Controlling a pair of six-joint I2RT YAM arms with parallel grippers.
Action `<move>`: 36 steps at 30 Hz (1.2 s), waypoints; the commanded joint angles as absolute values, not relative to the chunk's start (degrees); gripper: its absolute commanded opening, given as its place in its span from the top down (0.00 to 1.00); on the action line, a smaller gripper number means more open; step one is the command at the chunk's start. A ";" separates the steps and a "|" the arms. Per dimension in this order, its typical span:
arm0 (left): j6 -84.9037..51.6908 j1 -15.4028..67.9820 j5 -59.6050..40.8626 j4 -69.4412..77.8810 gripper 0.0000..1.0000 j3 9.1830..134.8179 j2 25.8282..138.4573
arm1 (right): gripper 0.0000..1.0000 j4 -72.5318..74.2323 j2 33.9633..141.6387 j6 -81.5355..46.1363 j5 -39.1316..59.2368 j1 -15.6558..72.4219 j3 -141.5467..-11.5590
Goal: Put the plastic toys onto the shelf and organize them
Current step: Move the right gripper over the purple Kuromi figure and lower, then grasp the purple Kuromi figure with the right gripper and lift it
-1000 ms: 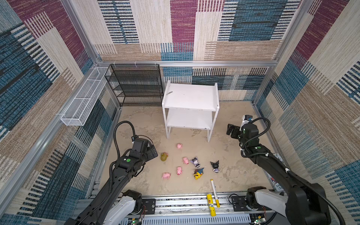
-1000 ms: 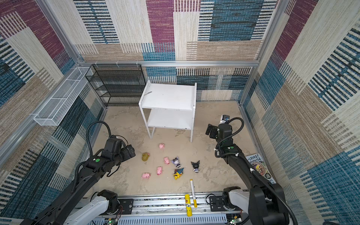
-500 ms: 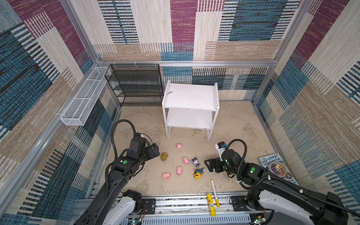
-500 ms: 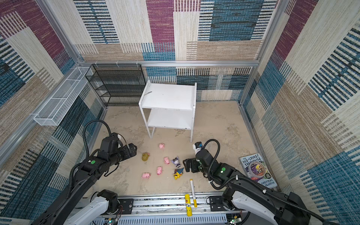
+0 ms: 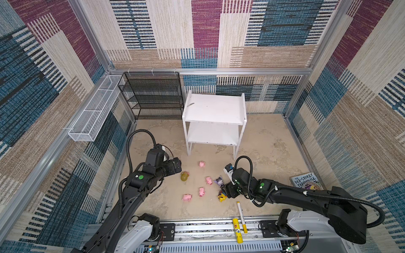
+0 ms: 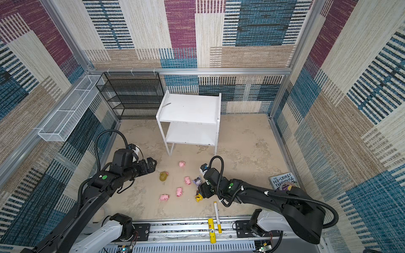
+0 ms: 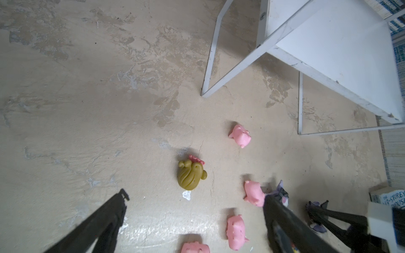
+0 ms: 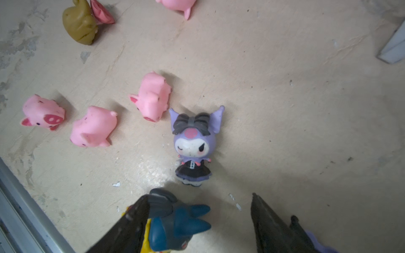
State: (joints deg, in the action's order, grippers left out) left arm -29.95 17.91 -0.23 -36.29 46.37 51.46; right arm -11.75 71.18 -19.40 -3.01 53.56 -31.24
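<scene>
Near the pigs (image 5: 208,180), a marker (image 5: 241,213).

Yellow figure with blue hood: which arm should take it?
Right. The right gripper is down at the yellow figure with blue hood, which sits between its open fingers. The left gripper hovers open by the olive-green figure, across the group.

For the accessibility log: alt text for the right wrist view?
The right gripper hangs over the beige floor, jaws open around a yellow figure with blue hood. Just beyond is a purple big-eared figure, with pink pigs beside it.
</scene>
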 commanded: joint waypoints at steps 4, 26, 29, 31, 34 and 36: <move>-28.02 17.90 -1.30 -34.20 0.01 46.17 51.24 | 0.29 -9.23 75.62 -18.61 -4.16 53.78 -33.31; -29.12 18.88 -9.76 -32.98 0.01 43.43 47.85 | 0.61 -8.79 86.88 -22.24 -11.69 57.12 -37.09; -28.21 20.70 -11.44 -32.42 0.01 44.00 47.90 | 0.67 -7.12 84.78 -21.30 -12.30 57.17 -36.54; -27.48 22.40 -12.92 -31.64 0.01 44.49 48.04 | 0.70 -5.48 82.54 -20.65 -12.85 57.21 -35.51; -26.22 25.23 -15.79 -30.06 0.01 45.22 48.47 | 0.74 -2.69 77.51 -19.07 -13.39 57.21 -33.25; -25.69 27.16 -17.71 -29.19 0.01 46.04 49.01 | 0.75 -0.41 72.93 -17.96 -13.39 57.28 -31.41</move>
